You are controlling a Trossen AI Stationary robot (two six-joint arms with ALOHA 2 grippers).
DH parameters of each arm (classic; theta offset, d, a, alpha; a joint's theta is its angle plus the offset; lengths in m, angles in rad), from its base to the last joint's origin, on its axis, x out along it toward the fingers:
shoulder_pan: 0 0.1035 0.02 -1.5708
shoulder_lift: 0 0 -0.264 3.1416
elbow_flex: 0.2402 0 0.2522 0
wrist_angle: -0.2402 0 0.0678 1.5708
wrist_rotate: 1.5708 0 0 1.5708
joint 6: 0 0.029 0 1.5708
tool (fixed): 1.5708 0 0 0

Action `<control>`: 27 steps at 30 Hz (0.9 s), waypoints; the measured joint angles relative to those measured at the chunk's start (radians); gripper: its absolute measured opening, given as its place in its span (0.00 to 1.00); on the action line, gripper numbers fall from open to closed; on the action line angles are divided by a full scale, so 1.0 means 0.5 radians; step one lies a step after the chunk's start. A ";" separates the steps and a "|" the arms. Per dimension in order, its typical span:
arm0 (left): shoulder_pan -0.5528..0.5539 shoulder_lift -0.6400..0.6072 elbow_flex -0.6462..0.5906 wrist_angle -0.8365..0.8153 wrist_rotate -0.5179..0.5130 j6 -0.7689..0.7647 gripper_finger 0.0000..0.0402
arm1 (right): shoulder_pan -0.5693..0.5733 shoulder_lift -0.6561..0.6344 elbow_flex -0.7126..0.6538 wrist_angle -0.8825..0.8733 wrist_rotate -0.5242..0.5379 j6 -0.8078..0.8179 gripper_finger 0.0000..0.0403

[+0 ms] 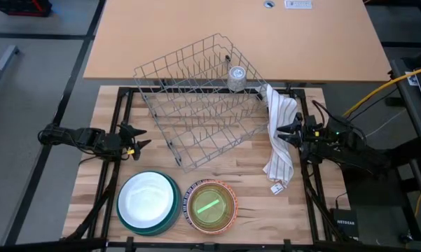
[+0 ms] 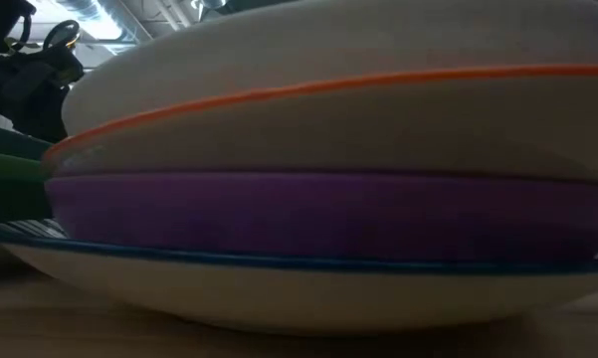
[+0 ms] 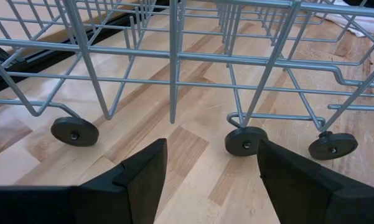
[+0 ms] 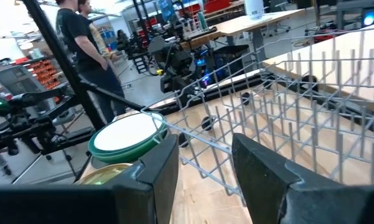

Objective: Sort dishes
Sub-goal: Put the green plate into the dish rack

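Dishes: two stacks at table's front edge, none in rack yet, none held.
L gripper [image 1: 141, 145]: fingers spread wide, empty, low over table just beside wire rack's [image 1: 196, 98] left-front corner; wrist view shows rack's small wheels right ahead.
R gripper [image 1: 286, 133]: fingers part-open, nothing between them, at table's right side, over/next to striped cloth [image 1: 280, 133], facing rack.
Big stack [image 1: 148, 201]: front-left; white dish on top, teal + green rims under it. Nearest to L gripper, so my guess is L arm takes it.
Small stack [image 1: 212, 206]: just right of big stack, rims close, can't tell if touching. Clear green dish on top, orange-patterned rim under; low view shows purple + white layers [image 2: 318, 214] lower down.
Step (judged): start of sort, first pick not begun.
How to do well: turn L gripper toward stacks, come down on rim of top dish only, pinch rim at outer side away from neighbour stack, lift straight up so lower dishes don't drag. Then stand dish between tines.
Rack contents: no dishes; sits skewed, partly on rear tabletop; small cup-like thing [image 1: 236, 77] at its back-right, can't tell what.
Risk: glazed rims slippery; clear dish may stick to one below.
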 joint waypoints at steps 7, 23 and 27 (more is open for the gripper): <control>-0.001 0.000 0.001 0.000 0.000 0.000 0.59 | 0.000 0.009 0.000 0.046 0.017 0.090 0.39; -0.001 0.001 -0.003 0.448 -0.010 0.065 0.59 | 0.007 0.982 0.000 1.205 -0.540 0.436 0.39; 0.000 0.000 -0.003 0.514 -0.011 0.059 0.59 | 0.147 1.333 0.000 1.561 -0.673 0.537 0.39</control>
